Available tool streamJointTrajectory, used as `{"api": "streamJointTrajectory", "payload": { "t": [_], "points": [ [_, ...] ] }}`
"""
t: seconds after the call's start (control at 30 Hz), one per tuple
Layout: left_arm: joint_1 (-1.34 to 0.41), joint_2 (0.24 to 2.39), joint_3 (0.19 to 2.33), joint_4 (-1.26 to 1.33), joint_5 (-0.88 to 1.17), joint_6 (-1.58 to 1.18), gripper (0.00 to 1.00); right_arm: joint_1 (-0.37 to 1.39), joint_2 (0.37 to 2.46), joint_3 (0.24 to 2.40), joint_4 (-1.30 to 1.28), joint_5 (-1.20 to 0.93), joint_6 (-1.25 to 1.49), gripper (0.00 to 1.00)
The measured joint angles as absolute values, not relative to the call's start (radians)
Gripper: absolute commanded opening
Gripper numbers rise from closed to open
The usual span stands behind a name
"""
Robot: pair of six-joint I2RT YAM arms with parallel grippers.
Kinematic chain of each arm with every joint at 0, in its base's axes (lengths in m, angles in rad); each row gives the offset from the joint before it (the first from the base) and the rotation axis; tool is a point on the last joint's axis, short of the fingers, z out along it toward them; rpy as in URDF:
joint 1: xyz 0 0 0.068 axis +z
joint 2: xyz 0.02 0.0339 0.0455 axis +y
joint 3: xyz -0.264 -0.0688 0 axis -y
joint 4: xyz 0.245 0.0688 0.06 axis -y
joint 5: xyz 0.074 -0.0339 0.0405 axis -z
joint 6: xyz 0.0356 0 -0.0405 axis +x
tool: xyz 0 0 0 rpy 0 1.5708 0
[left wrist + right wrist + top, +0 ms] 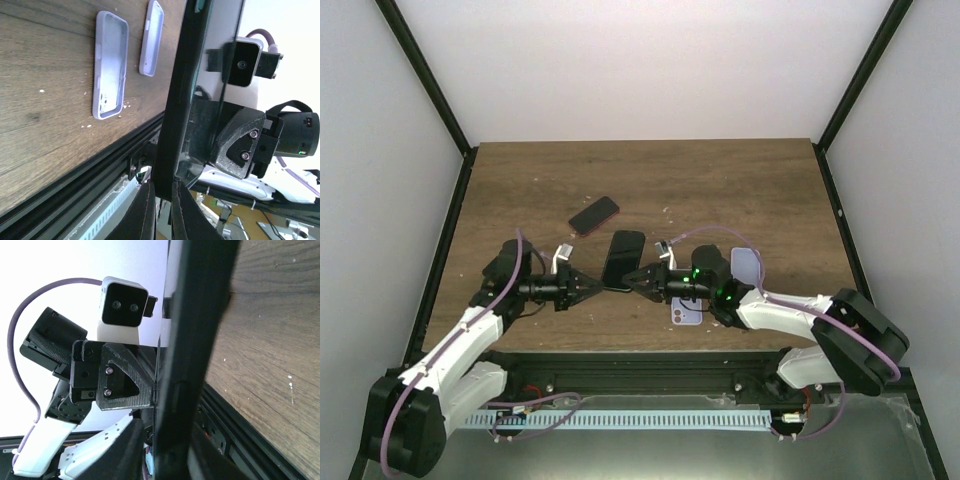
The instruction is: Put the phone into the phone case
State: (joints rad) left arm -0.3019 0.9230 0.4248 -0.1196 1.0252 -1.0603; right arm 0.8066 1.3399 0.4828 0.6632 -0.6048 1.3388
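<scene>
Dark phone, seemingly aloft; lilac case flat.

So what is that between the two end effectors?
A black phone, off the table, one edge clamped in the left end effector, the other between the fingers of the right end effector; the top view shows it.

The phone sits near the middle of the table, between the two grippers. The left gripper meets its near end from 9 o'clock and the right gripper from 3 o'clock. A second phone lies on the table at 11 o'clock from it, apart. At 3 to 4 o'clock lie two cases: the far case just behind the right arm, and the near case partly under it.
</scene>
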Motion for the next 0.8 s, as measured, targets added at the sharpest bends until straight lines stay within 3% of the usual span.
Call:
{"api": "streamJointTrajectory", "payload": {
  "t": [0.1, 0.37, 0.8],
  "points": [
    [-0.301, 0.932, 0.426, -0.147, 1.01, -1.032, 0.14, 0.807, 1.343, 0.472, 0.649, -0.601, 1.32, 0.01],
    [-0.302, 0.94, 0.429, -0.191, 0.978, -0.985, 0.46, 0.8, 1.392, 0.469, 0.601, -0.609, 1.278, 0.05],
    [-0.302, 0.976, 0.497, -0.348, 0.86, -0.833, 0.66, 0.798, 1.622, 0.541, 0.477, -0.748, 1.092, 0.09]
  ]
}}
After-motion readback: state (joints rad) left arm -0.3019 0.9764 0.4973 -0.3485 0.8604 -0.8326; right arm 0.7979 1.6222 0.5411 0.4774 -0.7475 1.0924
